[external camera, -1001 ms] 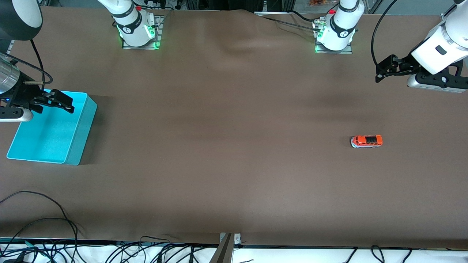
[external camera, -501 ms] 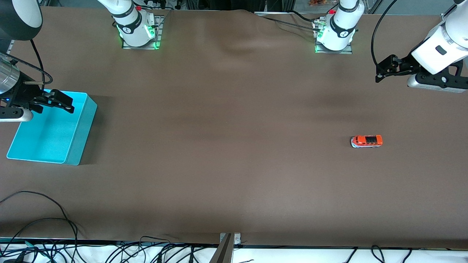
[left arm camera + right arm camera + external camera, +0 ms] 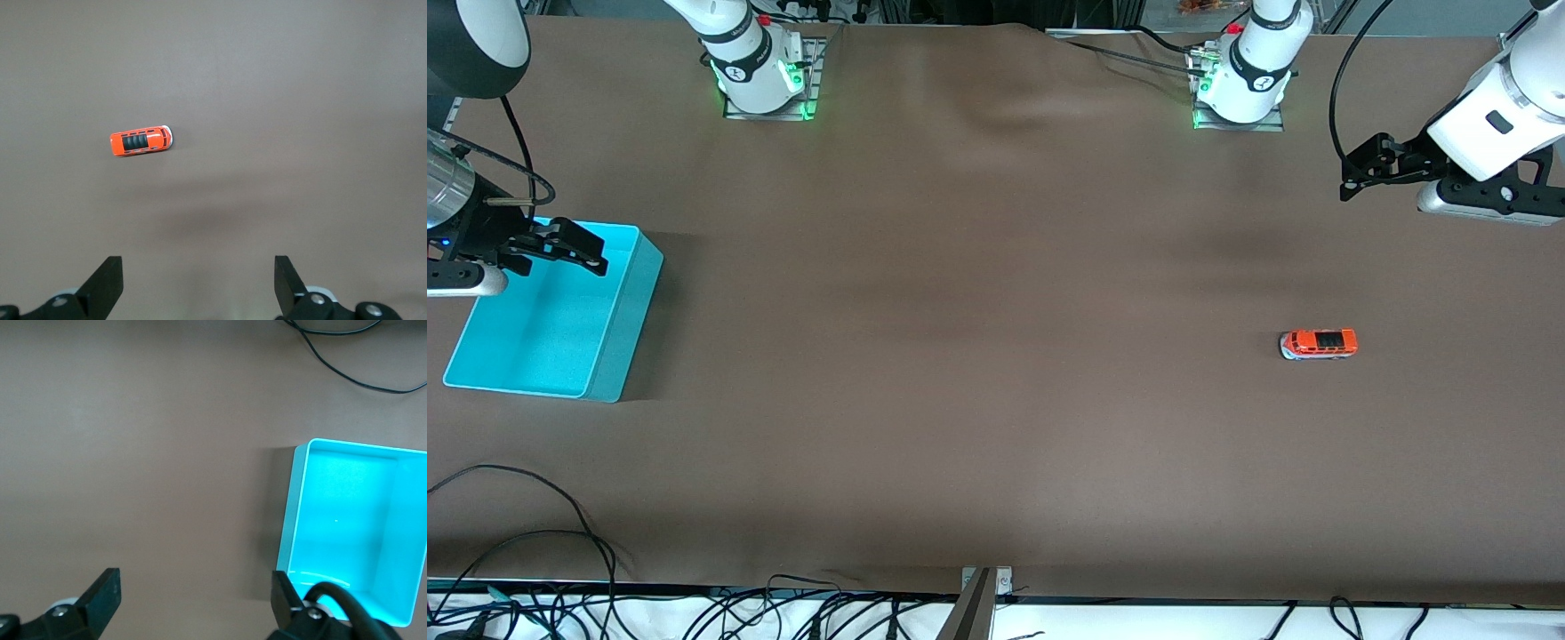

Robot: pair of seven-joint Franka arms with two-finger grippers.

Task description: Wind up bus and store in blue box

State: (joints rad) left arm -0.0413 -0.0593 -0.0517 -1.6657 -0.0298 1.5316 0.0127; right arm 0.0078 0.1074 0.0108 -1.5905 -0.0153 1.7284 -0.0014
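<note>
- A brown table (image 3: 996,356) carries the bus (image 3: 1319,343) toward the left arm's end and the blue box (image 3: 618,356) at the right arm's end.
- The left gripper (image 3: 1356,173) hangs wide open and empty above the table.
- The right gripper (image 3: 574,249) is wide open and empty over the blue box.

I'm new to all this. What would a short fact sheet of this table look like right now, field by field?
bus: on its wheels on the table, toward the left arm's end, untouched
blue box: toward the right arm's end, nothing in it
left gripper: open, in the air over bare table, holding nothing
right gripper: open, over the blue box's rim, holding nothing
table: brown cover, cables along the edge nearest the front camera
progress: bus not yet picked up
</note>
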